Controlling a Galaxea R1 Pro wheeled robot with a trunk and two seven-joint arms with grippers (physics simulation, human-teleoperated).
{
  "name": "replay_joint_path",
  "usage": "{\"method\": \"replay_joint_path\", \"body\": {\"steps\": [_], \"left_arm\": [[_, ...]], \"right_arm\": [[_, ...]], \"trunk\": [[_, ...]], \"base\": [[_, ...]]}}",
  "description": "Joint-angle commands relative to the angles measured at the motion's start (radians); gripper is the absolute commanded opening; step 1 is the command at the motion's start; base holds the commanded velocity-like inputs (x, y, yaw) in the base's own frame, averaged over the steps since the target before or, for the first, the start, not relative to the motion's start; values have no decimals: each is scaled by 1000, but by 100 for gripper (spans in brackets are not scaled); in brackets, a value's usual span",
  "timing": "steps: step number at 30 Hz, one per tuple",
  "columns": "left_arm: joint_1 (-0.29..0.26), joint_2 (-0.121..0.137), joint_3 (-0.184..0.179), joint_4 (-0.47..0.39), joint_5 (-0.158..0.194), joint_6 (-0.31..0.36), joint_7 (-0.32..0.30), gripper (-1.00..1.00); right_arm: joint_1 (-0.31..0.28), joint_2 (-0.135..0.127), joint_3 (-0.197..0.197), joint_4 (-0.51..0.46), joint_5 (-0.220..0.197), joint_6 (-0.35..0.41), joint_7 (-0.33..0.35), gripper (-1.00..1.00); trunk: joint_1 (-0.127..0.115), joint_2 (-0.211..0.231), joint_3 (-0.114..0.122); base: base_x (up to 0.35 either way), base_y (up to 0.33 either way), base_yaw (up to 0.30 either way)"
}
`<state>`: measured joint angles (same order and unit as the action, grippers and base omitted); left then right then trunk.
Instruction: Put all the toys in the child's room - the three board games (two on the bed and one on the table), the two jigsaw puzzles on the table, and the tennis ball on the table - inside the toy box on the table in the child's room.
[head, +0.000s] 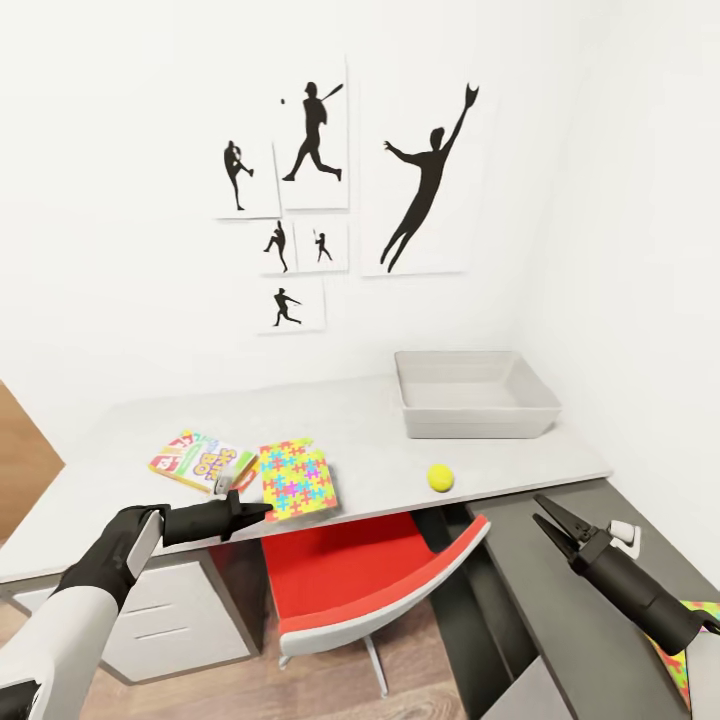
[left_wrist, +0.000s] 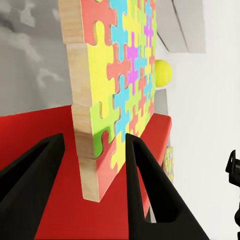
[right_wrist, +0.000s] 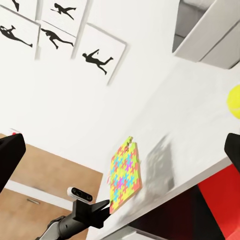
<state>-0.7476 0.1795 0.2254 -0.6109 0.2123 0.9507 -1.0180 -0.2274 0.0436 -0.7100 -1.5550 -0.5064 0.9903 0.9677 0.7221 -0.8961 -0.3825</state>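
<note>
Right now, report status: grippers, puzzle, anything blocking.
Left gripper closed on jigsaw puzzle's edge, holding it above table front. Right gripper open, empty. Toy box empty; tennis ball loose on table. Red chair below.

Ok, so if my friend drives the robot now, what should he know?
Left gripper: shut on a puzzle's edge, holding it above the table's front.
Right gripper: open, empty.
Game and ball: on the table.
Second puzzle: low by the right arm, partly hidden.
Toy box: looks empty.
Done: nothing. Left: every toy.
</note>
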Motion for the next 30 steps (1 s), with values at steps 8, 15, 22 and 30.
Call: {"method": "replay_joint_path", "body": {"steps": [8,15,22,30], "left_arm": [[0,0,2,0,-2,3,-4,-100],[-1,0,2,0,-1,3,-4,-100],[0,0,2,0,-1,3,-4,-100],[0,0,2,0,-1,3,-5,-100]], "right_arm": [[-1,1,-4,0,3,4,5,100],[-1,1,-3,0,3,4,6,100],[-1,1,-3,0,3,4,6,100],[-1,1,-5,0,3,4,6,100]], "trunk": [[0,-1,0],[0,-1,7],[0,-1,14],[0,-1,19]], "base": [[0,27,-42],[0,82,-202],[0,248,-222],[0,236,-136]]}}
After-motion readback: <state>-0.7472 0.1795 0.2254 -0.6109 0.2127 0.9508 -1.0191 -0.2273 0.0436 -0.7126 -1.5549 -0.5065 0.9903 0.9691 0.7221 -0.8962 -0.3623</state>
